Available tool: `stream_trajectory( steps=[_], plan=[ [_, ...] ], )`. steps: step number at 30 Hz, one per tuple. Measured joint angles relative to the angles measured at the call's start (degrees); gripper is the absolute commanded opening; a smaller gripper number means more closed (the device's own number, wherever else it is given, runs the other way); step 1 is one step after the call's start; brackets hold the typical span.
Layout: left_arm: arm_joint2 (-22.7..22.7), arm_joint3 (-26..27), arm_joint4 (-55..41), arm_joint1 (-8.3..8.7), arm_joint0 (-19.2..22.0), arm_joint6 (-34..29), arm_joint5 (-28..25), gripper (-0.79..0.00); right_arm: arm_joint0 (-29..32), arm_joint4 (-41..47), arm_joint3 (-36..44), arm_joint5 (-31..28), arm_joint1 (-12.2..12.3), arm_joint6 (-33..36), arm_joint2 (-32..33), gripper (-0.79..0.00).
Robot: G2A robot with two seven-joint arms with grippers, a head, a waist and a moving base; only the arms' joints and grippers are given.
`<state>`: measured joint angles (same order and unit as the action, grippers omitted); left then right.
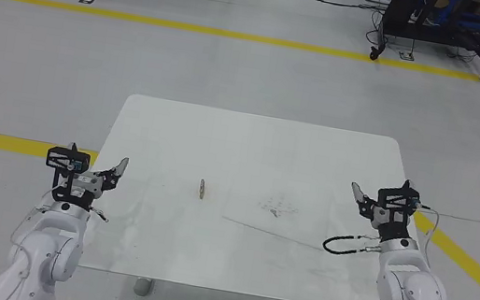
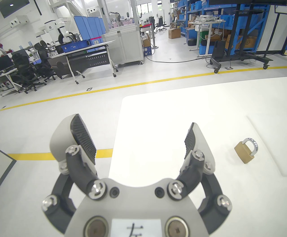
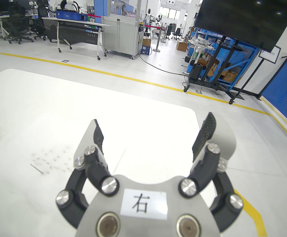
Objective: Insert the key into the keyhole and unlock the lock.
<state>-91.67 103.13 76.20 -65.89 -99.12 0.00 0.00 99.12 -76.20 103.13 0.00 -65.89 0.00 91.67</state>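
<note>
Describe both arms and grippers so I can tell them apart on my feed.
Both are white with rounded shells: left arm, right arm. The left gripper and right gripper match: silver plate, black linkages, white-backed fingers with ribbed black pads. Each has a white label bearing a different black character: left label, right label. A looped black cable runs beside the right wrist.

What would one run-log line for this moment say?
left gripper: open, empty | right gripper: open, empty | padlock: middle of table, untouched | stage: nothing grasped yet
</note>
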Motion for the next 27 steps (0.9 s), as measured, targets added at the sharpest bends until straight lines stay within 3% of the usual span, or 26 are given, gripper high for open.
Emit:
stream_trajectory(
  steps=[12,18,27],
  plan=[
    [0.0,0.0,0.0,0.0,0.0,0.0,0.0,0.0,0.0,0.0,0.0,0.0,0.0,0.0,0.0,0.0],
    [0.0,0.0,0.0,0.0,0.0,0.0,0.0,0.0,-2.7,-0.5,-1.9,-5.0,-0.2,3.1,-4.3,0.0],
    [0.0,0.0,0.0,0.0,0.0,0.0,0.0,0.0,-3.0,-0.4,-2.2,-4.9,-0.3,3.3,-4.4,0.0]
  ],
)
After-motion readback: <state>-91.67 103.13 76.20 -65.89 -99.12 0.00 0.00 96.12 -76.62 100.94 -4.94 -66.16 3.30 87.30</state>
